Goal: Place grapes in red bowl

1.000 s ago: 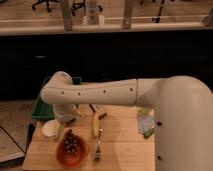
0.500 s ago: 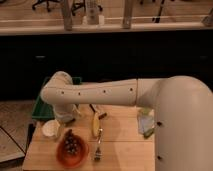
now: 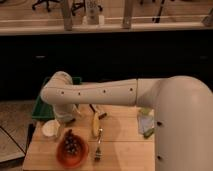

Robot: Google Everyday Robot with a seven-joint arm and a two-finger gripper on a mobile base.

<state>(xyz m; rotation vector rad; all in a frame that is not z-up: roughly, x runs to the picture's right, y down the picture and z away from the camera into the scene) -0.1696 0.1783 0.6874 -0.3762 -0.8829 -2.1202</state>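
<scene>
On the wooden worktop [image 3: 122, 150], toward its front left, we see the grapes [image 3: 71, 143] lying inside the red bowl [image 3: 61, 154]. Just behind the bowl, beside a white cup [image 3: 50, 128], hangs the gripper [image 3: 66, 119]; we cannot tell whether it is apart or together. A banana [image 3: 95, 124] and a fork [image 3: 98, 148] lie to the bowl's right.

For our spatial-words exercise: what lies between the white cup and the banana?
In the camera view, the gripper, just behind the red bowl holding the grapes.
</scene>
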